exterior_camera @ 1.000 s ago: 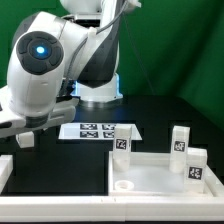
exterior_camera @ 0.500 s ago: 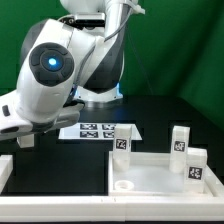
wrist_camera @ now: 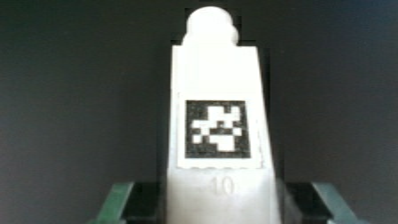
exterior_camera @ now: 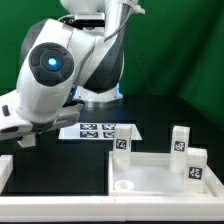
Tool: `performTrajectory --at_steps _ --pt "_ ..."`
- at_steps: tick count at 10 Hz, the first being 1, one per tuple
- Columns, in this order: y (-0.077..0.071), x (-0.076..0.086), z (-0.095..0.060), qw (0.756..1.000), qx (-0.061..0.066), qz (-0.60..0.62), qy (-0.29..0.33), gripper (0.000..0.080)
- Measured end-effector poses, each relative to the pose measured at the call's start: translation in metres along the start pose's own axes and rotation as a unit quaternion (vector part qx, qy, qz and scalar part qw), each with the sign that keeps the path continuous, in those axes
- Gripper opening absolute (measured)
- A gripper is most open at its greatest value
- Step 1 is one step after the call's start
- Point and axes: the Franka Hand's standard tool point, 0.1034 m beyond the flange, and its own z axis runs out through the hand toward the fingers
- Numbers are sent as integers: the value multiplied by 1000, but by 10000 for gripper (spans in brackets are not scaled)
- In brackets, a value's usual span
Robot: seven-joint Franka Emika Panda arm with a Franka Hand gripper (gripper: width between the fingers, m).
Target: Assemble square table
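My gripper is shut on a white table leg with a black-white tag; the leg runs lengthwise away from the jaws, over the dark table. In the exterior view the gripper hangs at the left, above the table, with the leg's white end showing under it. The square tabletop, a white slab with a raised rim, lies at the front right. Three tagged leg blocks stand by it: one at its far left corner, one at its far right corner, one on its right side.
The marker board lies flat behind the tabletop. A white border rail sits at the front left edge. The arm's large white body fills the upper left. A green backdrop stands behind.
The arm turned and shifted a little toward the exterior view's right, its blue light moving with it, then held still. The leg stays in the gripper.
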Motion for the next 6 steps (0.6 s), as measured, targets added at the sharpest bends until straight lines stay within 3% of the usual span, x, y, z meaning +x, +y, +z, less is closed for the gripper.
performTrajectory --at_steps 3,4,6 --pt "-3 0 -5 1000 5 1 -3 288" --pt "-8 1 -34 1000 20 4 -9 288" --pt "-18 10 -104 999 32 6 14 289"
